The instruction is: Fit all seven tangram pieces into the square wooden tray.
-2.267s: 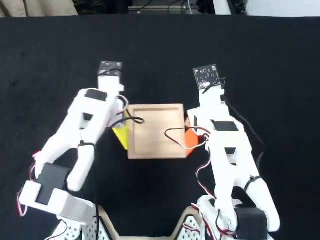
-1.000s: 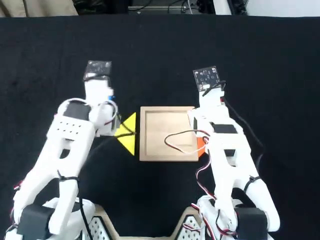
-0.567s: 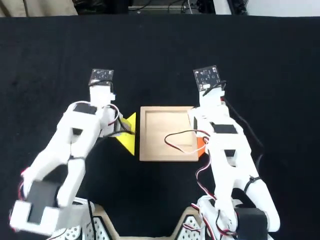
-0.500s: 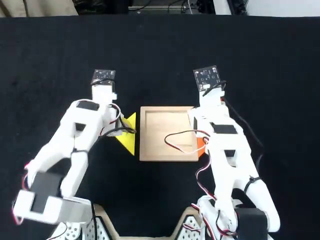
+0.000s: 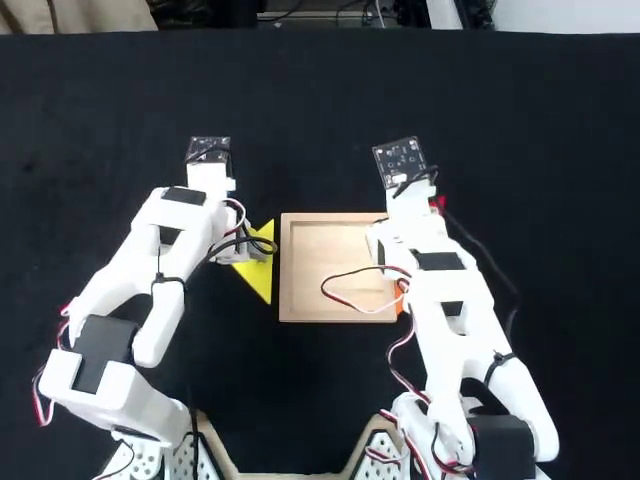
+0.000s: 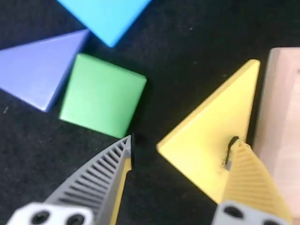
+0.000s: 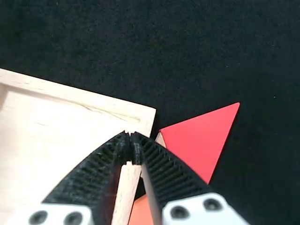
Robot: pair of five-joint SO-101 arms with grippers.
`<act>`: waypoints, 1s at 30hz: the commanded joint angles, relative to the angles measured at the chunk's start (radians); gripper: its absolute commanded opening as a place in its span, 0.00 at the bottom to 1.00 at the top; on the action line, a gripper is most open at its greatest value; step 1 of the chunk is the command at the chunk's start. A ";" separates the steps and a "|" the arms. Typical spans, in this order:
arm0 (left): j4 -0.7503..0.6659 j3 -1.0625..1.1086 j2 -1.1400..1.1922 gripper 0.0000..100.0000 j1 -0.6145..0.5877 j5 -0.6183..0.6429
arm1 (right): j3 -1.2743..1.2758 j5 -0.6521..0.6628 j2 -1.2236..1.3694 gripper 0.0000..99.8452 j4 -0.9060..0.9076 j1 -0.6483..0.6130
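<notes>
The square wooden tray lies between my two arms with nothing in it. A yellow triangle lies just off its left side. My left gripper stands open low over that yellow triangle, one finger over the piece and the other on the cloth beside the green square. A purple triangle and a blue piece lie just beyond. My right gripper is shut, tips over the tray's far right corner. A red triangle and an orange piece lie outside that wall.
Black cloth covers the table, with wide free room beyond the tray and to both sides. A loose red, black and white cable from the right arm hangs over the tray's floor. The arm bases stand at the near edge.
Since 2.3 s ago the tray and yellow triangle sit farther right. In the last second the left arm resettled over the yellow triangle, and the right gripper swung slightly left over the tray corner.
</notes>
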 commanded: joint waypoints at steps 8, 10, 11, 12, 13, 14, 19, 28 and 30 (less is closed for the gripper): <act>0.026 -0.110 0.057 0.32 0.096 0.005 | -0.012 0.000 -0.002 0.01 -0.015 -0.014; 0.063 -0.154 0.091 0.32 0.094 0.003 | -0.012 0.000 -0.002 0.01 -0.015 -0.014; 0.081 -0.176 0.110 0.32 0.093 0.003 | -0.012 0.000 -0.002 0.01 -0.015 -0.014; 0.095 -0.196 0.129 0.32 0.093 0.003 | -0.012 0.000 -0.002 0.01 -0.015 -0.012; 0.110 -0.213 0.146 0.32 0.091 0.003 | -0.012 0.000 -0.002 0.01 -0.015 -0.012; 0.123 -0.225 0.158 0.32 0.091 0.003 | -0.012 0.000 -0.002 0.01 -0.015 -0.012; 0.124 -0.229 0.164 0.20 0.093 0.000 | -0.012 0.000 -0.002 0.01 -0.015 -0.012; 0.132 -0.228 0.160 0.18 0.091 -0.017 | -0.012 0.000 -0.002 0.01 -0.017 -0.012; 0.133 -0.228 0.141 0.18 0.091 -0.035 | -0.012 0.000 -0.002 0.01 -0.017 -0.012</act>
